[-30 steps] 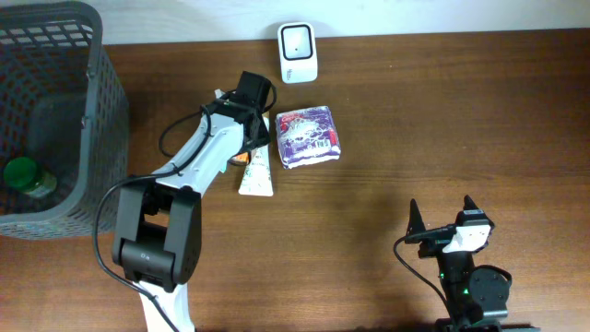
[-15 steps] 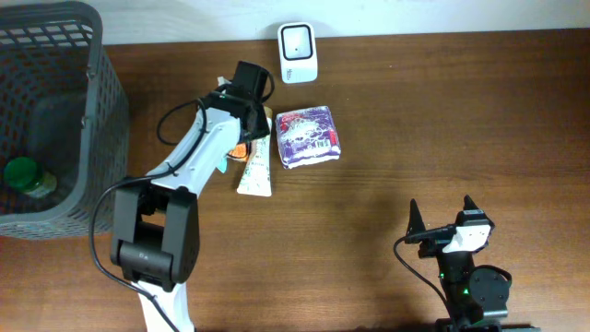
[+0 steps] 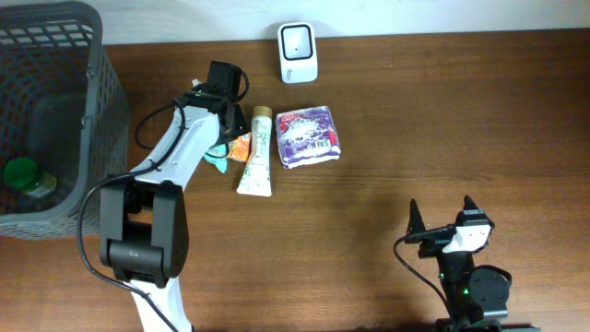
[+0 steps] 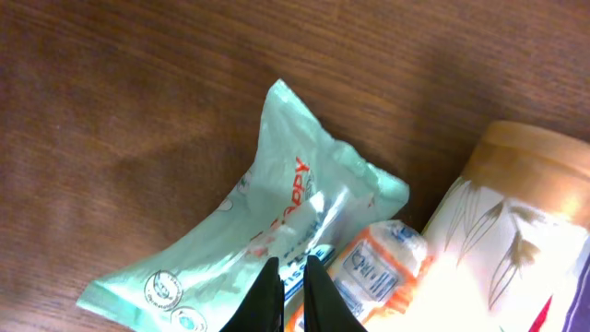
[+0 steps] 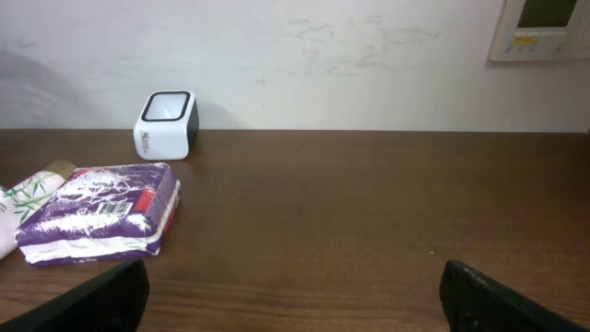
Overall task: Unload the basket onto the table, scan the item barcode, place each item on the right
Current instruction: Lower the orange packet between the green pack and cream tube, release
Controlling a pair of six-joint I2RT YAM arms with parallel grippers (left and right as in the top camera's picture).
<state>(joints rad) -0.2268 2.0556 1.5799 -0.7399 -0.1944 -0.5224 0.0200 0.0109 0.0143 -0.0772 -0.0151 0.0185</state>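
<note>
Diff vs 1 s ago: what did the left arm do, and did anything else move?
The left gripper swung left off the tube, toward the basket, and closed above the pale green packet. The tube, purple pack, scanner and the open right gripper stayed put.

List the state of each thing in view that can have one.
Left tool, shut, empty, above teal plastic packet.
Right tool, open, empty.
Cream tube with tan cap, lying flat, capped.
Purple tissue pack, lying flat.
White box scanner, standing upright.
Green-capped bottle, inside grey mesh basket.
</note>
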